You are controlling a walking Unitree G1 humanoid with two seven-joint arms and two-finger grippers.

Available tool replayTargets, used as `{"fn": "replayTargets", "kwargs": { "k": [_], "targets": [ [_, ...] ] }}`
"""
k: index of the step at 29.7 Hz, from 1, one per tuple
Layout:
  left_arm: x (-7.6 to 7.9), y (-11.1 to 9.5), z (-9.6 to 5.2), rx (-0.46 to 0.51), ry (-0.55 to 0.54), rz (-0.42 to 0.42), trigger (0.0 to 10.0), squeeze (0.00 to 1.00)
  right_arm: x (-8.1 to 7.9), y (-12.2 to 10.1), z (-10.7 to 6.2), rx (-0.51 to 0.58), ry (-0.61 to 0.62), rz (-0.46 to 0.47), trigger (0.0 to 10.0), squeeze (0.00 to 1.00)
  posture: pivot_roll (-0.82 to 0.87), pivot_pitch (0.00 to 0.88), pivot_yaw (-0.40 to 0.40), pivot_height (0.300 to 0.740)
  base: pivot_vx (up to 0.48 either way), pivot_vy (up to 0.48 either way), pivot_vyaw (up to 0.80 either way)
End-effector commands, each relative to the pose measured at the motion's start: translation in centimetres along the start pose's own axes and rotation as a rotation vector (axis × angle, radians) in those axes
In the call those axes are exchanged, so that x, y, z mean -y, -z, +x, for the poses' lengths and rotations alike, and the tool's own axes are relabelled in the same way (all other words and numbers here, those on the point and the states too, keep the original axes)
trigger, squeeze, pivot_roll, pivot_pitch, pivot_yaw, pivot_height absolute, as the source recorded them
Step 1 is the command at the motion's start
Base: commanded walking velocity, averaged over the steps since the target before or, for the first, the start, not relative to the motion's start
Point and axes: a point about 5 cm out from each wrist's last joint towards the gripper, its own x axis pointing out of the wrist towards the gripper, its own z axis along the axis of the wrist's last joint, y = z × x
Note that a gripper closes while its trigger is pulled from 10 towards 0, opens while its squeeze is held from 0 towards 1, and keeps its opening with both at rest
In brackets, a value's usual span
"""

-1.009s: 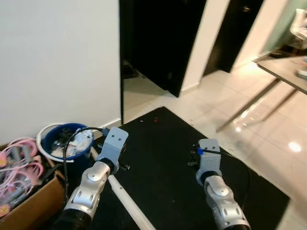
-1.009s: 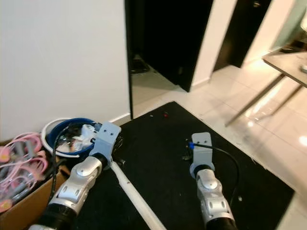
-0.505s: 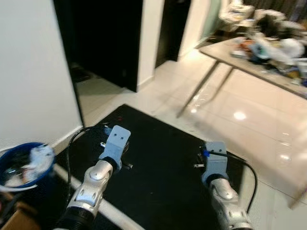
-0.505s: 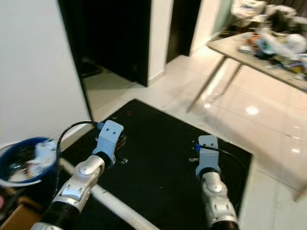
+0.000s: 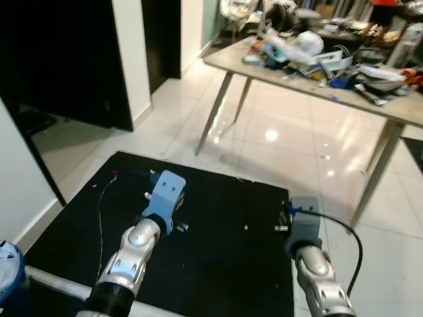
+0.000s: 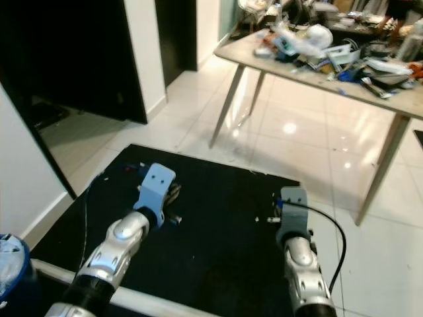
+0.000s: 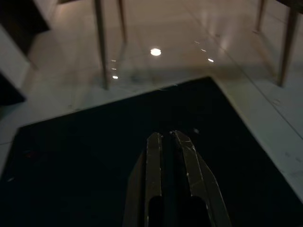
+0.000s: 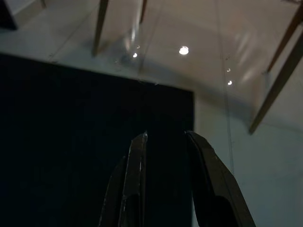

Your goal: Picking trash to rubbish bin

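A: Item one, far left?
B: Rubbish bin (image 6: 9,267), blue, at the lower left edge on the floor, pale crumpled trash (image 6: 8,249) inside. Only a sliver shows. A white pipe (image 6: 142,300) lies on the floor just beside it, running along the near edge of the mat.

A: Next?
B: White wall (image 5: 20,178) on the left, then a dark doorway (image 5: 59,59).

A: Floor covering?
B: Black mat (image 5: 218,244), rectangular, on glossy pale floor tiles (image 5: 291,145).

A: Left arm?
B: Left claw (image 7: 166,142), held low over the mat. Wrist view: two black fingers close together, nothing between them. A black cable (image 5: 106,198) loops from the wrist mount.

A: Right arm?
B: Right claw (image 8: 165,138), over the mat's right edge where it meets the tiles. Fingers (image 8: 136,156) stand apart, a narrow gap, nothing held.

A: Far right?
B: Table (image 5: 231,63), slender angled legs (image 5: 215,112), standing just beyond the mat's far edge. Its top carries a clutter (image 5: 317,53) of bags, wrappers and containers, too small to sort singly.

A: Distance bin to table?
B: Well apart; mat and both arms lie between.
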Motion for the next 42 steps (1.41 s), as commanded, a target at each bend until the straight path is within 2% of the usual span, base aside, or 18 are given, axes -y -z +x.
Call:
{"fn": "replayTargets", "kwargs": {
  "k": [1,3,9,13,34,38,42],
  "targets": [
    [0.1,0.7,-0.1,-0.034,0.008,-0.009,10.0,0.00,0.2,0.5,-0.2,-0.022,0.012,0.009,10.0,0.00,-0.11,0.046,0.015,0.740,0.000,0.000,-0.80],
    [0.6,0.5,0.1,-0.014,0.031,-0.027,10.0,0.00,0.5,0.6,-0.3,-0.025,0.018,0.008,10.0,0.00,-0.11,0.045,0.012,0.740,0.000,0.000,-0.80],
    [1.0,0.8,0.2,-0.041,0.032,-0.022,10.0,0.00,0.6,1.0,-0.4,-0.048,0.017,0.010,10.0,0.00,-0.12,0.046,0.009,0.740,0.000,0.000,-0.77],
    [1.1,0.5,0.2,-0.016,0.050,-0.059,10.0,0.00,0.4,1.2,-0.4,-0.060,0.002,-0.020,10.0,0.00,-0.12,0.050,0.001,0.740,0.000,0.000,0.00],
    [0.8,0.1,0.0,0.009,0.066,-0.052,10.0,0.00,0.0,1.3,-0.5,-0.065,-0.017,-0.030,10.0,0.00,-0.11,0.063,0.007,0.740,0.393,0.000,0.00],
    [0.7,0.0,0.0,0.010,0.074,-0.045,10.0,0.00,0.0,1.3,-0.6,-0.064,0.002,0.016,10.0,0.00,-0.11,0.067,0.015,0.740,0.396,0.000,0.00],
    [0.7,0.0,0.0,0.009,0.075,-0.045,10.0,0.00,0.0,1.2,-0.7,-0.059,-0.001,0.008,10.0,0.00,-0.11,0.069,0.017,0.740,0.398,0.000,-0.35]
  ]
}}
